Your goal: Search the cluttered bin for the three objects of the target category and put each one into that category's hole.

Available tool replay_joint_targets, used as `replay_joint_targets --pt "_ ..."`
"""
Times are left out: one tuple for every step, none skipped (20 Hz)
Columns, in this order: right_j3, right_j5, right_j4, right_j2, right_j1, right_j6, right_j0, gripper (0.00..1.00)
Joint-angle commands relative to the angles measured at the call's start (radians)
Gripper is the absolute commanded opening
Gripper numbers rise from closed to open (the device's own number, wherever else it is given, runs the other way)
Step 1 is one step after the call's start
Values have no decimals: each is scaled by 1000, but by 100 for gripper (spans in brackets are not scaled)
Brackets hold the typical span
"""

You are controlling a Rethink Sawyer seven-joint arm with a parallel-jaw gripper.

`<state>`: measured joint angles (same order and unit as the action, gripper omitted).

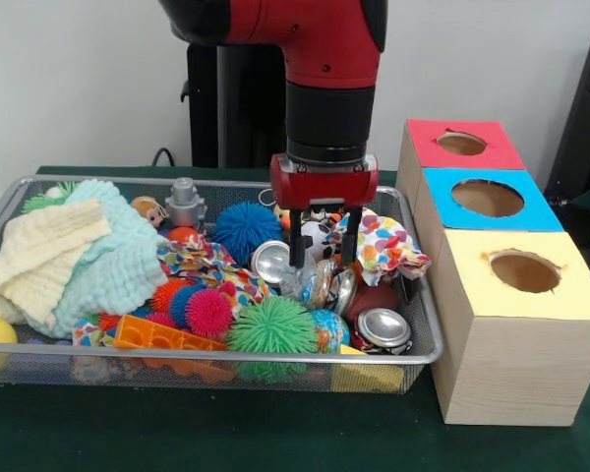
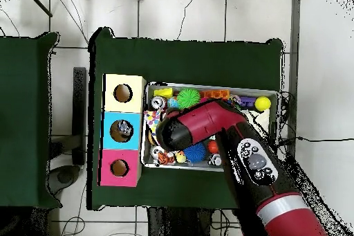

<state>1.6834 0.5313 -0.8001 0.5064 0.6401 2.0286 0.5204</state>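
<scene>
The silver wire-mesh bin (image 1: pixel 226 183) is full of toys and cloths; it also shows in the overhead view (image 2: pixel 207 85). My gripper (image 1: pixel 324 258) hangs straight down over the right middle of the bin, open, with its fingertips (image 1: pixel 297 258) down in the clutter. A silver-topped can (image 1: pixel 272 261) lies just left of the fingers. A second can (image 1: pixel 383 329) lies at the bin's front right corner and shows in the overhead view (image 2: pixel 158 102). A shiny crumpled thing (image 1: pixel 326 287) lies just below the fingertips. I cannot make out the bottle with the blue label.
Three wooden boxes stand right of the bin, each with a round hole: red top (image 1: pixel 428 133), blue top (image 1: pixel 442 208), yellow top (image 1: pixel 472 295). Pale cloths (image 1: pixel 79 251), spiky balls (image 1: pixel 272 326) and a patterned cloth (image 1: pixel 383 244) fill the bin.
</scene>
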Motion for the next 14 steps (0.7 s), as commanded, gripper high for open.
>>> replay_joint_targets --pt "-92 -41 -95 -38 -75 -75 -3 100" --pt "-98 -39 -97 -38 -81 -76 -3 100" --pt "-101 -36 -97 -37 -85 -78 -3 100" --pt "-102 -36 -97 -35 -87 -77 -2 100" --pt "-103 -36 -98 -34 -88 -77 -1 100" --pt "-100 -34 -98 -33 -85 -76 0 100" --pt "-99 -32 -97 -32 -84 -78 2 100" --pt "-98 -31 -98 -32 -83 -78 3 100" --pt "-98 -27 -98 -30 -82 -82 5 100" --pt "-100 -24 -98 -28 -87 -87 7 100" --pt "-101 -15 -93 -24 -90 -96 13 100" --pt "-107 -14 -93 -23 -97 -97 13 100" --pt "-108 -9 -91 -18 -99 -108 18 100" --pt "-108 -3 -85 -13 -105 -118 25 100"
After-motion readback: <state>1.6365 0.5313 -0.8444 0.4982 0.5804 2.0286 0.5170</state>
